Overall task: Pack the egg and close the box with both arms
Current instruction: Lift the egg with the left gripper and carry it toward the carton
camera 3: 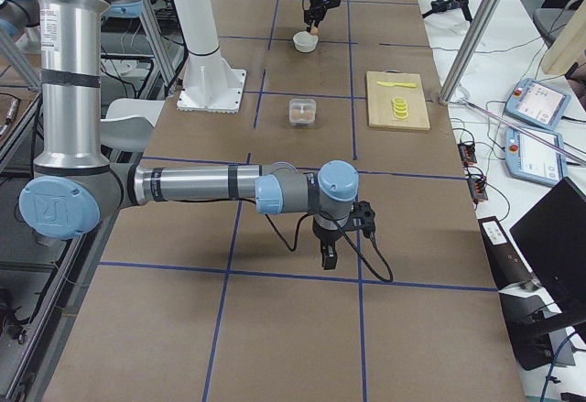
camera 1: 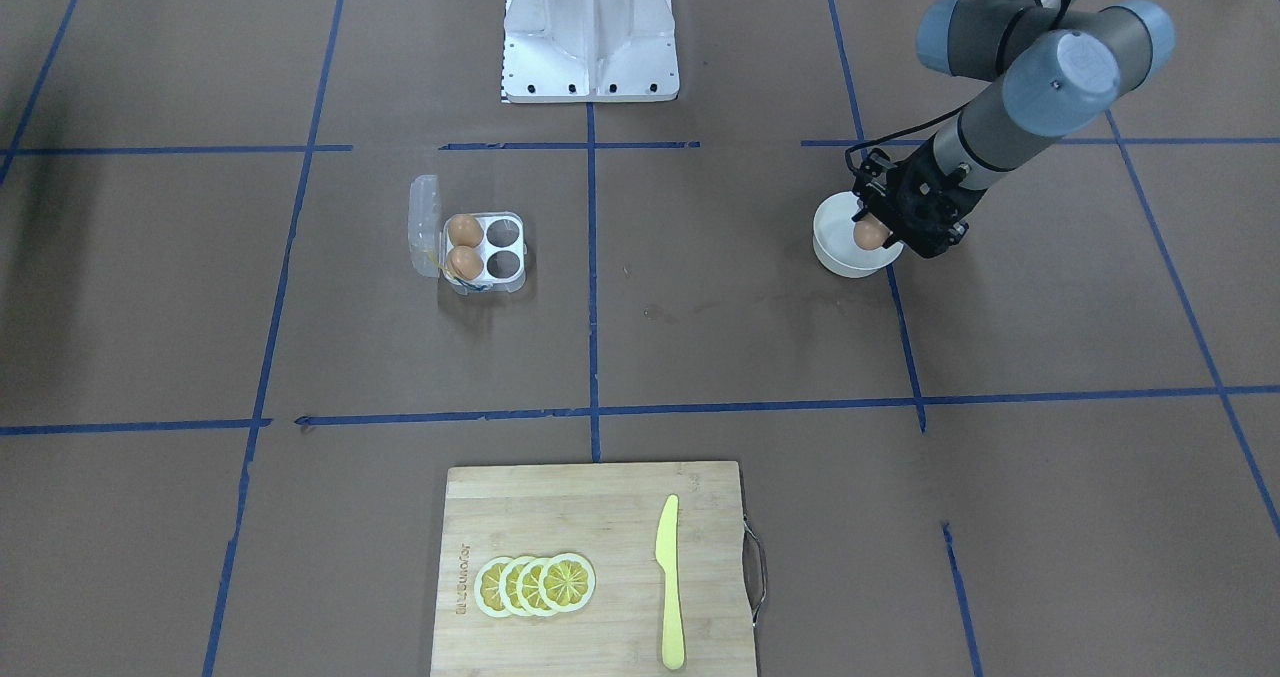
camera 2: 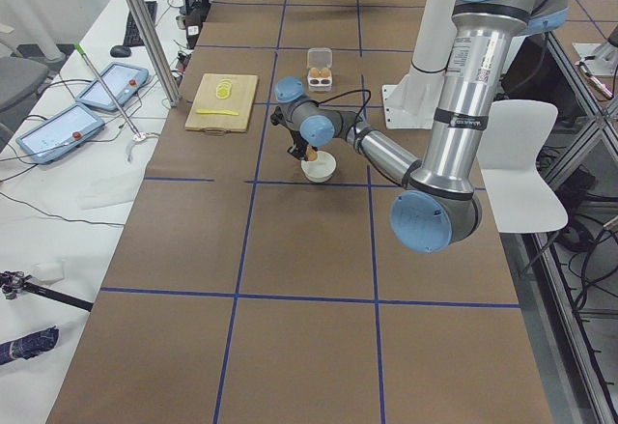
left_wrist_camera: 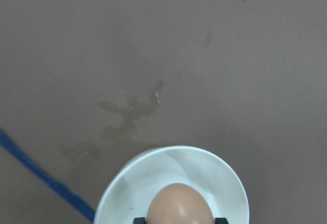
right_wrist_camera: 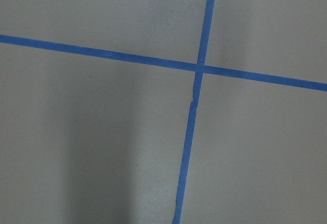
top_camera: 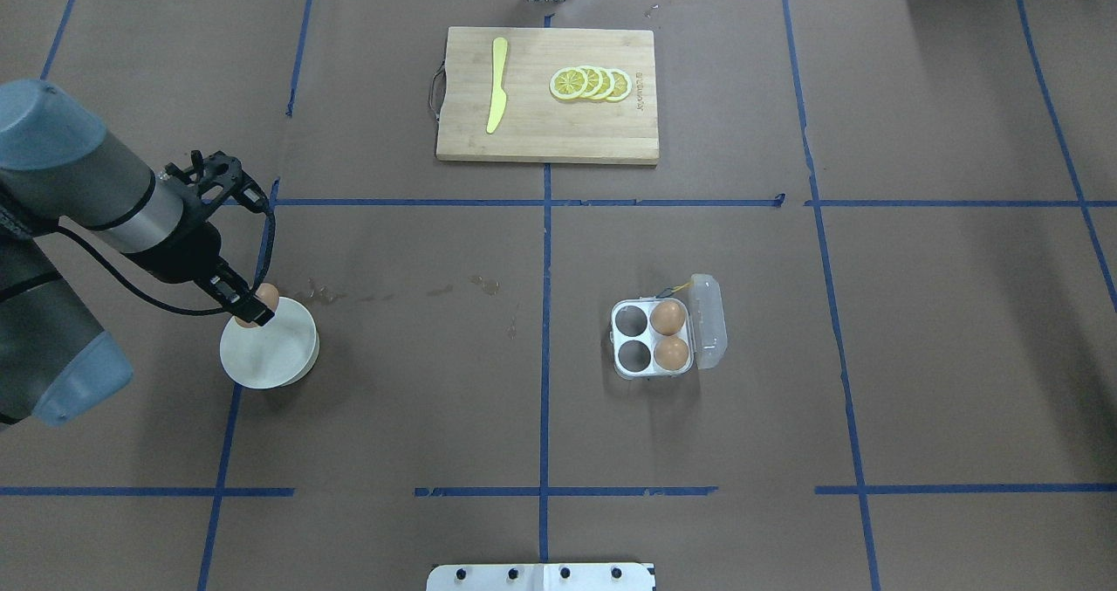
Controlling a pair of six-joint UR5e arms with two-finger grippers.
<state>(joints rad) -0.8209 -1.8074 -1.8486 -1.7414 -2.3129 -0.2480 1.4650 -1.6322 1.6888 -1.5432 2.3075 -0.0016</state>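
My left gripper point(camera 1: 873, 238) is shut on an orange-brown egg point(camera 1: 869, 233) and holds it just above a round white bowl point(camera 1: 835, 253). The left wrist view shows the egg point(left_wrist_camera: 180, 204) between the fingertips over the bowl point(left_wrist_camera: 127, 188). The clear box point(top_camera: 653, 340) sits right of the table's centre, its lid point(top_camera: 709, 320) open and upright on the right side. Two eggs point(top_camera: 668, 318) fill its right-hand cells; the two left cells are empty. My right gripper point(camera 3: 328, 254) shows only in the exterior right view, low over the table; I cannot tell whether it is open or shut.
A wooden cutting board point(top_camera: 524, 128) at the far edge carries lemon slices point(top_camera: 591, 83) and a yellow knife point(top_camera: 496, 85). The white robot base point(camera 1: 590, 32) stands at the near edge. Blue tape lines point(right_wrist_camera: 196, 81) cross the brown table.
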